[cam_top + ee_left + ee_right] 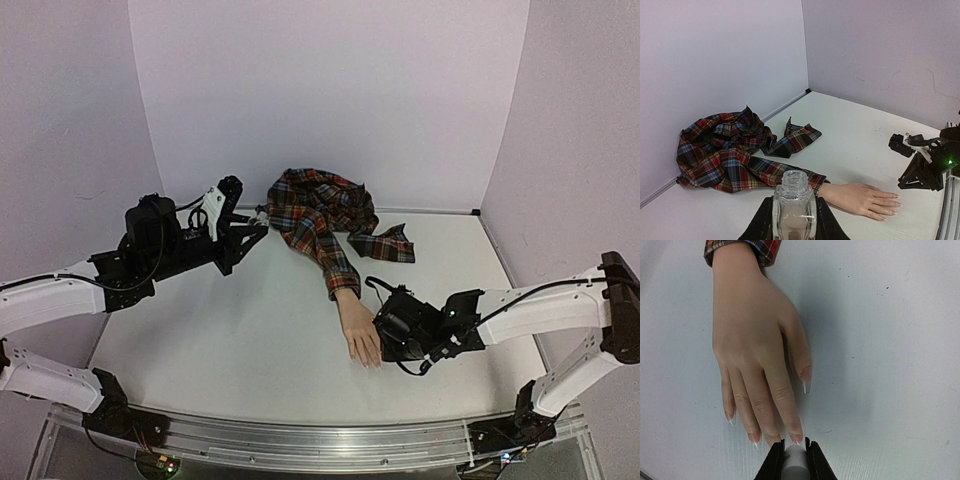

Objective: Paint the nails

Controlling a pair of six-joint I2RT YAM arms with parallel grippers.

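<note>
Right gripper (794,444) is clamping a white cylinder (795,462), sitting just beside the nails (797,438) at the index fingertip; can't tell if it is touching. Hand (752,350) is lying palm-down on the table (880,365), with its wrist going into a plaid sleeve (765,247). Left gripper (794,220) is gripping an open glass bottle (794,200), holding it upright, well apart from the hand.
</note>
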